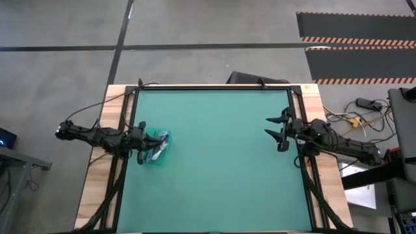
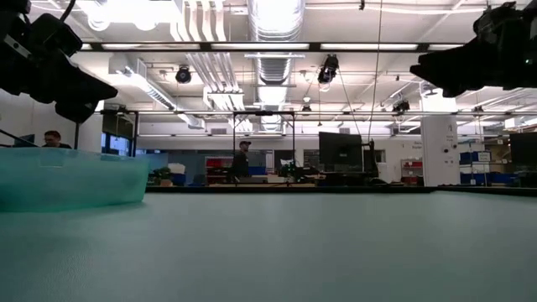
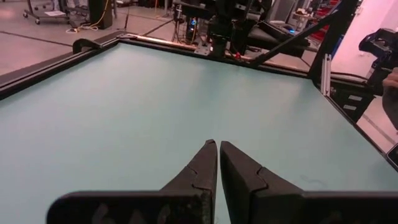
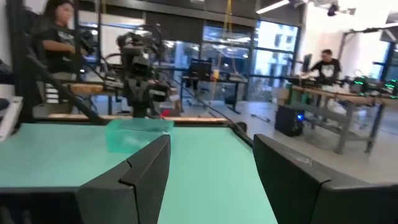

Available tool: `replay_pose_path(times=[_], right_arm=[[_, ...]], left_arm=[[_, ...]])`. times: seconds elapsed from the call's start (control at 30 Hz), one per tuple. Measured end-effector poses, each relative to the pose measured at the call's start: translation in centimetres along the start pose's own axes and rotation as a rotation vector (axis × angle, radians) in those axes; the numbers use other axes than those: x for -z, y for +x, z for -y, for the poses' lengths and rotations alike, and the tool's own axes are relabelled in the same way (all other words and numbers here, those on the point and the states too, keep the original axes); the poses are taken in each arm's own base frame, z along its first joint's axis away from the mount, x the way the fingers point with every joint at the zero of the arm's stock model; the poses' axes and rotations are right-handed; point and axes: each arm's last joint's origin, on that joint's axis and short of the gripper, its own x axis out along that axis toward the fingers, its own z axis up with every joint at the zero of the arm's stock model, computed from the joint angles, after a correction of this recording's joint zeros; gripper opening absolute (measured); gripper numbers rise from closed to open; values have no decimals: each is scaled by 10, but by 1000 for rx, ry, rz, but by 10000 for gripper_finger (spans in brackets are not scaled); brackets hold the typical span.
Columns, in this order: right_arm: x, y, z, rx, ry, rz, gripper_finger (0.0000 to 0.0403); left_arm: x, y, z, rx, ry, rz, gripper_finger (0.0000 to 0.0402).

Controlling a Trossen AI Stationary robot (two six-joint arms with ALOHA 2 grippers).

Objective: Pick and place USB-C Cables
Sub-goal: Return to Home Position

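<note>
The clear teal tub (image 1: 158, 156) stands near the table's left edge; it also shows in the low view (image 2: 71, 178) and, far off, in the right wrist view (image 4: 138, 133). White and dark cable bundles (image 1: 159, 144) lie inside it; I cannot tell them apart. My left gripper (image 1: 151, 144) hovers above the tub, raised clear of it (image 2: 92, 88), its fingers shut and empty (image 3: 217, 146). My right gripper (image 1: 268, 127) waits above the table's right side, open and empty (image 4: 211, 144), pointing toward the tub.
The teal mat (image 1: 221, 162) lies bare between the two arms. Black frame rails (image 1: 304, 175) run along the table's left and right edges. People sit and stand at desks in the room beyond the table (image 4: 326, 62).
</note>
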Motion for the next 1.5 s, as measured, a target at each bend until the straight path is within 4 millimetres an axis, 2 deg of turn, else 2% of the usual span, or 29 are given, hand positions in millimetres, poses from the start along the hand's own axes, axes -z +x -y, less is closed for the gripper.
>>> replay_pose_path(times=[0.2, 1.5], right_arm=[[3, 0, 1, 53, 1, -32, 221], [3, 1, 1, 53, -33, -37, 221]], left_arm=[[0, 0, 0, -4, -1, 1, 4], [2, 2, 0, -11, 9, -30, 4]])
